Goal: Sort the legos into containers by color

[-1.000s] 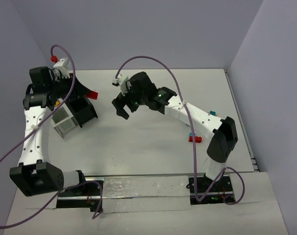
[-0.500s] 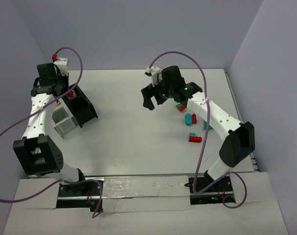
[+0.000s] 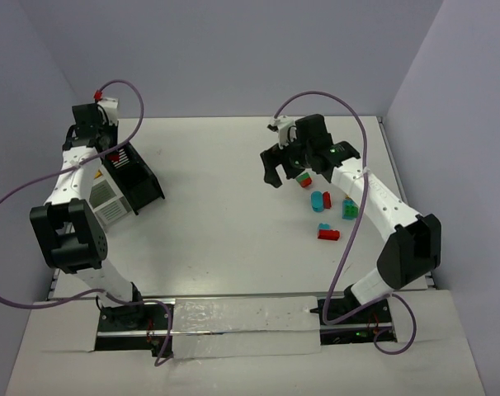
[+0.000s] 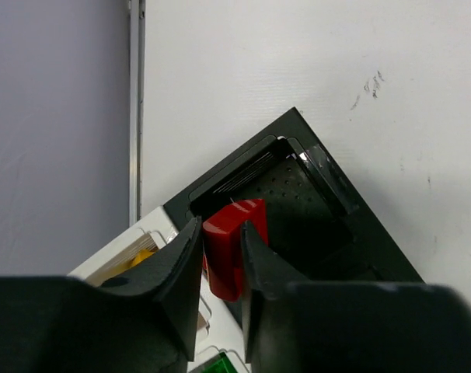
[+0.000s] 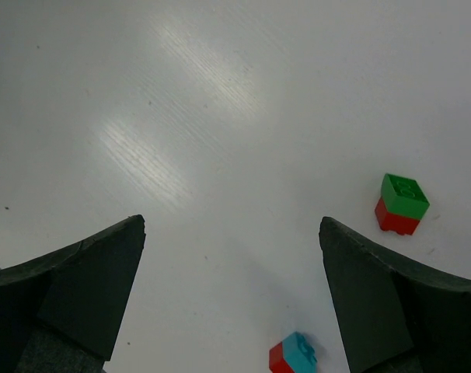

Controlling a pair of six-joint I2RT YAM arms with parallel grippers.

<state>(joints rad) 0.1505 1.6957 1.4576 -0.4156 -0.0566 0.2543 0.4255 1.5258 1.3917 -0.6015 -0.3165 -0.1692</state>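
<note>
My left gripper [image 3: 111,151] is at the far left, over the containers [image 3: 122,188]. In the left wrist view it [image 4: 220,227] is opening to let go of a red brick [image 4: 232,249] above the black bin [image 4: 298,194]. A yellow brick [image 4: 138,256] and a green brick [image 4: 220,364] lie in the white bins. My right gripper [image 3: 281,175] is wide open and empty just left of the loose legos: a green-on-red brick [image 3: 304,179], a cyan-and-red pair [image 3: 320,199], a teal brick [image 3: 349,208] and a red brick [image 3: 328,233]. The right wrist view shows the green-on-red brick [image 5: 401,203] and the cyan-and-red brick [image 5: 294,357].
The left wall and the table's metal edge strip [image 4: 134,109] run close beside the bins. Purple cables loop above both arms. The right wall stands beyond the loose bricks.
My right gripper has swung right, from mid-table to beside the loose bricks. My left gripper has drawn back toward the far left corner with the red brick, over the bins.
</note>
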